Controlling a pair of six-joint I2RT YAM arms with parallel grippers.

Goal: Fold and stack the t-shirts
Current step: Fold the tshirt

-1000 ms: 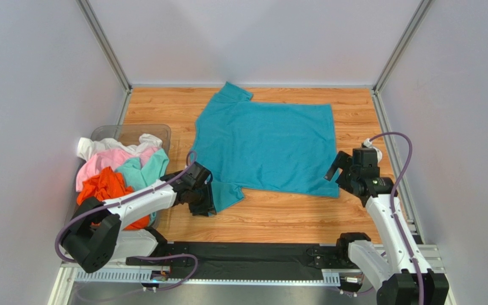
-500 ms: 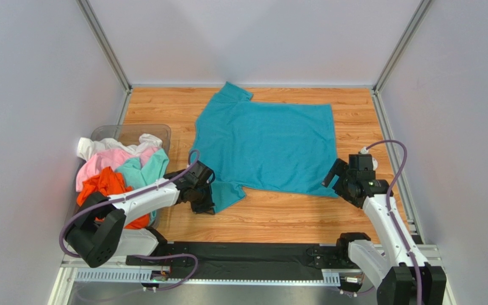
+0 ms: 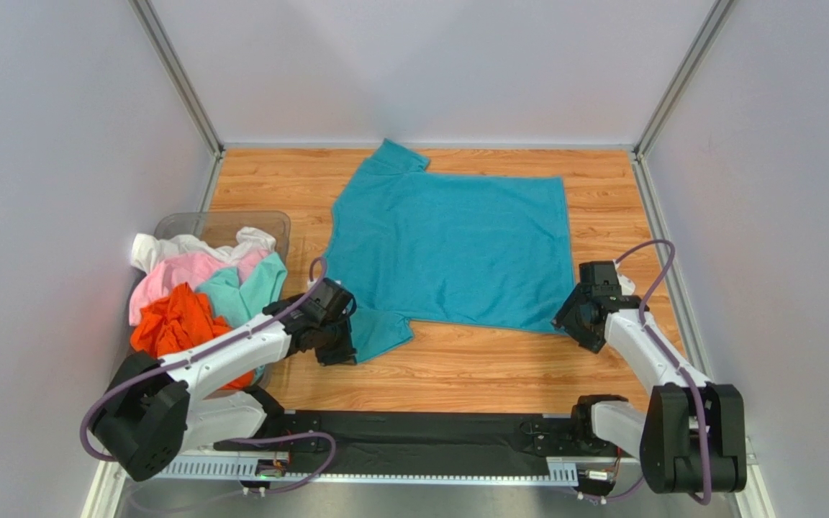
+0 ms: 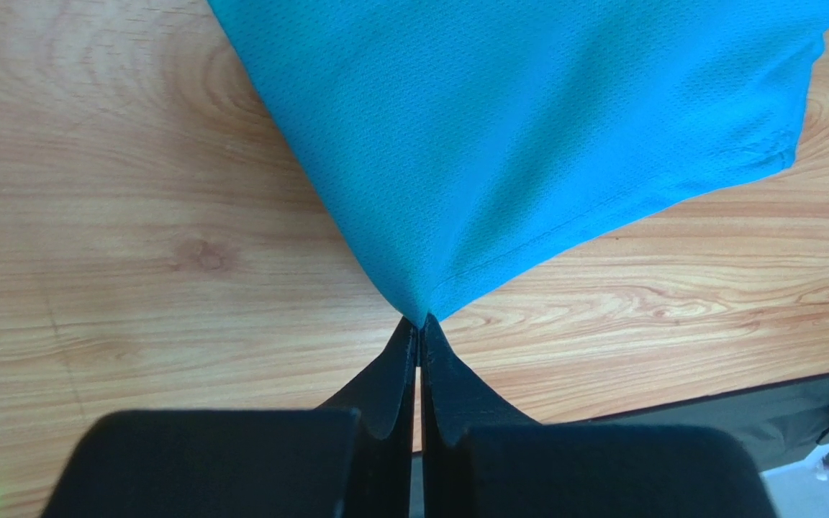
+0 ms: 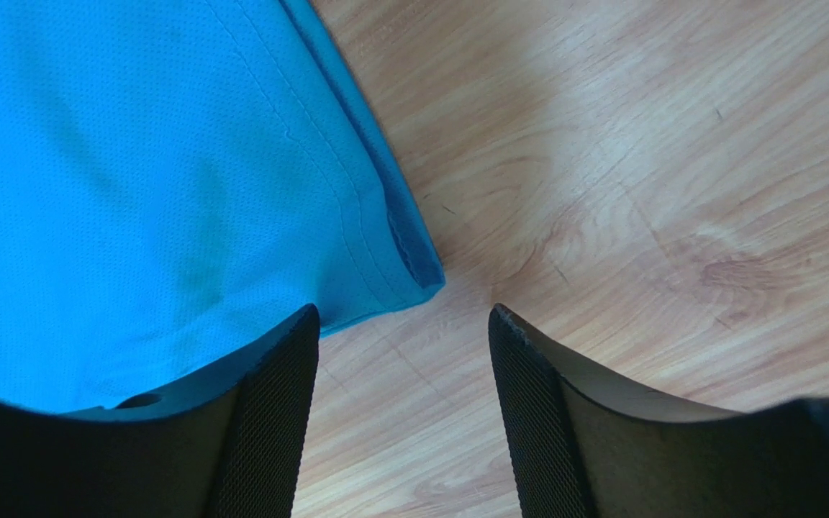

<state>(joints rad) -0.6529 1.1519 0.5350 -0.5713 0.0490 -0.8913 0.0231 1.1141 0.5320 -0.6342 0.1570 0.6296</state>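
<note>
Wooden table (image 3: 473, 372) carries the teal shirt (image 3: 451, 248), spread flat at its centre. The left gripper (image 4: 419, 322) is pinched tight on the tip of the near sleeve. The right gripper (image 5: 403, 313) has its jaws apart astride the near hem corner, not clamped on it. Other shirts (image 3: 197, 291) are heaped in a clear bin (image 3: 219, 219) by the left arm.

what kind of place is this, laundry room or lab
Probably a robot test cell, not a home: white panel walls box in a wood-look table, two robot arms are bolted at its edge, working a teal t-shirt.
</note>
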